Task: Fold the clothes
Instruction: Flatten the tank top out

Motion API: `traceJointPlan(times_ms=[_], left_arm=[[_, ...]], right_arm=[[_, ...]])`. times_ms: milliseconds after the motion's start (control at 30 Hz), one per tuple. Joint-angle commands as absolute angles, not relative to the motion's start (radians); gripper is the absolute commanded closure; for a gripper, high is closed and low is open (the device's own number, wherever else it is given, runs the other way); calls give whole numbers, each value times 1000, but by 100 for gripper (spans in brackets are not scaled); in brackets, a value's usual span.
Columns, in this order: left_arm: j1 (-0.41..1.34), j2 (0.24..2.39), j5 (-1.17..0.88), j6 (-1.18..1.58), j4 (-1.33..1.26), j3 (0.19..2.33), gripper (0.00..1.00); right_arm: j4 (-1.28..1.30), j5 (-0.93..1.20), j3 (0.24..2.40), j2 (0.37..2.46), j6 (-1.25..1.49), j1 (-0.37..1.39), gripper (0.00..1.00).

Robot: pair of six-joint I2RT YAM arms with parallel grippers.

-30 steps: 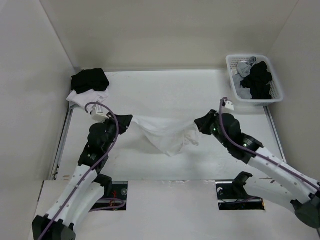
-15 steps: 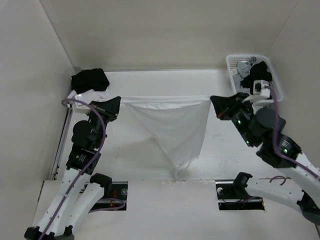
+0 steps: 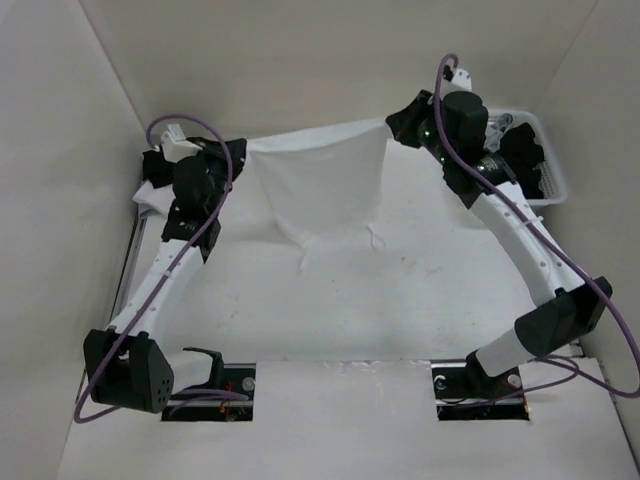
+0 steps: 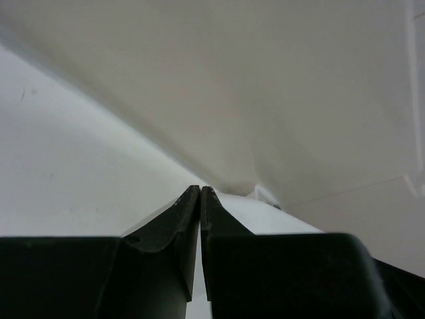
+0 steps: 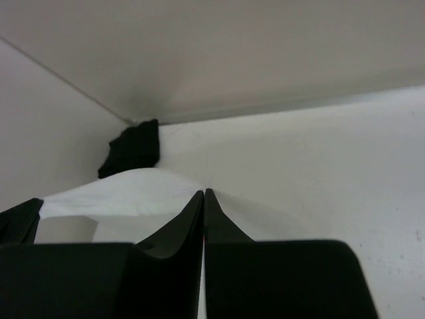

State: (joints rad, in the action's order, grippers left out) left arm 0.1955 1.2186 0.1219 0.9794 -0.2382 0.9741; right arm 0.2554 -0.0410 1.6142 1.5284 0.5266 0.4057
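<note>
White and thin, the soft camisole top with two narrow straps [image 3: 320,190] hangs above the far half of the pale table [image 3: 420,300], its upper edge stretched between the left gripper [image 3: 238,150] and the right gripper [image 3: 392,125], each with jaws pinched shut on a corner of the cloth. To lay it flat for folding, I judge both arms should descend together with that edge level and taut, letting the dangling hem and straps land first, then draw the cloth smooth before either pinch lets go.
</note>
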Motion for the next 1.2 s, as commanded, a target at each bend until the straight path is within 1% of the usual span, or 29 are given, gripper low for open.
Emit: traceJointPlan(times_ms=[0,100,200,333,367,533,633,733,867,933,1033,1100,1167], left_arm=[[151,1169,75,999,-360,1091,96],[143,1132,69,986,-362,1092,96],[151,1082,81,976,-367,1028,96],[169,970,89,985,-368,798,95],[171,939,87,983,-368,737,95],[157,706,58,994,-319,375,94],[143,556,3,986,-172,241,94],[130,441,-34,992,10,201,94],[168,359,-37,1015,251,215,95],[194,327,-15,1029,302,207,95],[249,362,17,1028,272,173,93],[297,475,14,987,186,169,88],[368,631,23,913,108,202,82]], right_arm=[[215,14,1750,1448,485,409,97],[224,20,1709,1396,479,410,96],[200,17,1556,1313,477,415,96],[112,23,1277,1212,503,426,96],[79,35,1175,1180,523,430,96],[-96,60,769,1106,646,465,96],[-165,54,573,1083,701,505,97],[-164,38,431,1025,739,564,97],[-23,20,309,826,845,692,97],[62,2,288,732,906,776,96],[136,-55,285,681,946,830,95],[150,-83,291,690,954,837,95],[158,-94,302,722,956,837,96]])
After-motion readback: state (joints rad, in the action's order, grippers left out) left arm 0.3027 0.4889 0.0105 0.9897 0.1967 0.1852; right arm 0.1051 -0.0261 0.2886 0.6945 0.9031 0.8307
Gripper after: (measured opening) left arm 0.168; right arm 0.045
